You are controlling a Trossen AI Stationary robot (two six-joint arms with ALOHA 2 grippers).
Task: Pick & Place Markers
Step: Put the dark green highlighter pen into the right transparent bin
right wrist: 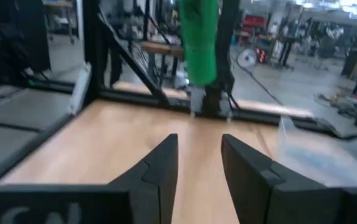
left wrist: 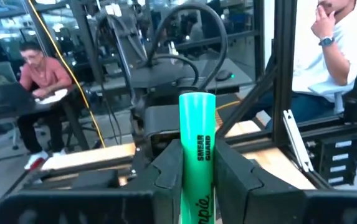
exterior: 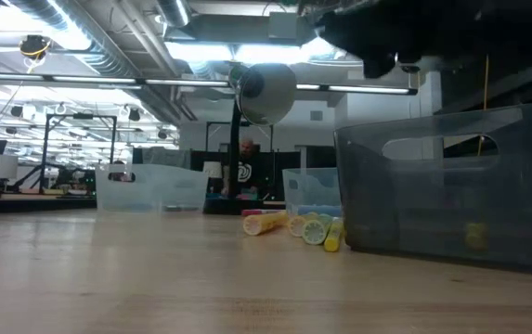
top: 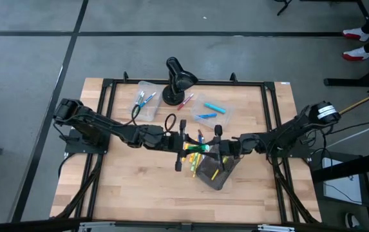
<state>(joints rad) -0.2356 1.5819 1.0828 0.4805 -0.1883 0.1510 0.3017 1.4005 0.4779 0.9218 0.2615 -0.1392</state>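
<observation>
On the wooden table [top: 139,187], the left gripper [left wrist: 198,180] is clamped on a green marker [left wrist: 197,146]. Facing it just beside, the right gripper [right wrist: 198,168] has fingers apart, nothing between them.

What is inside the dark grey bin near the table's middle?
In the dark grey translucent bin, one yellow marker shows in the high view. The arms above it cover part of the inside, so more cannot be counted.

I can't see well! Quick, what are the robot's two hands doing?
Left gripper: closed on a green marker.
Right gripper: open, holding nothing.
</observation>
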